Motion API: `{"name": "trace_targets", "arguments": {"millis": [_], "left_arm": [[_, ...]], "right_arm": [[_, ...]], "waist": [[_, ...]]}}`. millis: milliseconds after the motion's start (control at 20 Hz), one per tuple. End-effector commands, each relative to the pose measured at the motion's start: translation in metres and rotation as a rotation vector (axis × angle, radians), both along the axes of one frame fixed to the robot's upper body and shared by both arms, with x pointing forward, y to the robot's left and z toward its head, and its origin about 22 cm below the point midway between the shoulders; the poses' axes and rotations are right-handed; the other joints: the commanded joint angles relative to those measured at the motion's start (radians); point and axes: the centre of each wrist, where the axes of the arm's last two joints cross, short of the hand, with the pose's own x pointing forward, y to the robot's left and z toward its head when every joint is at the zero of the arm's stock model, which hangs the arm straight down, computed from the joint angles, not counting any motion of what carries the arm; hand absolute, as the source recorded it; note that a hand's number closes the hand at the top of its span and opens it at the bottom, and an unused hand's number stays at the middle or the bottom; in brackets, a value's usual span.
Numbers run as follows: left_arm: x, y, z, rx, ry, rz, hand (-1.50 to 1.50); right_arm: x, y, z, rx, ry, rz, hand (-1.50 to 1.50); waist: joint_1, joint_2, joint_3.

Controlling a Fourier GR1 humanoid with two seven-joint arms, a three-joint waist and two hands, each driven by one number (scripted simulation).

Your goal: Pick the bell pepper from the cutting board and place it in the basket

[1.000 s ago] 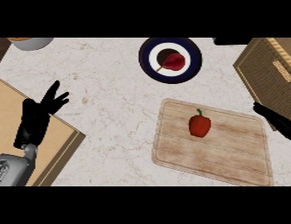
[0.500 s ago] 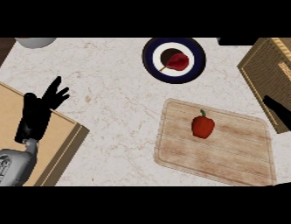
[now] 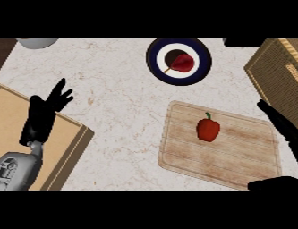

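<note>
Now I see my left hand [image 3: 44, 117] resting open at the left as before, fingers up, while my right hand [image 3: 288, 129], fingers straight and holding nothing, has crept in along the wooden cutting board's [image 3: 244, 154] right edge. On that grainy rounded board lies the glossy red bell pepper [image 3: 208, 129], left of the woven basket [image 3: 290, 80].

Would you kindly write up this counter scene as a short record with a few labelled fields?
target: red bell pepper, lying on the cutting board, untouched
destination: wicker basket, at the right edge, beyond the board
right hand: open, fingers straight, over the board's right edge, apart from the pepper
left hand: open, resting at the left over a wooden box
other: plate holding a dark red fruit
</note>
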Motion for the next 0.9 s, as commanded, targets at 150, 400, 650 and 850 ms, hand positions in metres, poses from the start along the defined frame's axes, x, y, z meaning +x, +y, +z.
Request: {"name": "trace_targets", "arguments": {"millis": [150,400,650,850], "left_arm": [[-0.002,0.013,0.001,-0.003,-0.019,0.010,0.00],[-0.006,0.009,0.004,-0.008,-0.005,0.005,0.00],[0.004,-0.008,0.000,-0.006,0.005,0.005,0.00],[0.001,-0.001,-0.004,-0.012,0.002,-0.020,0.00]], "right_arm": [[0.033,0.016,-0.026,0.002,0.028,0.023,-1.50],[0.057,0.010,-0.048,0.012,-0.010,0.008,-1.50],[0.055,0.028,-0.051,0.017,0.008,0.015,-1.50],[0.063,0.046,-0.063,0.007,0.002,0.028,-1.50]], "waist": [[0.005,0.001,0.000],[0.008,0.001,0.000],[0.002,0.000,0.000],[0.003,0.000,0.000]]}}
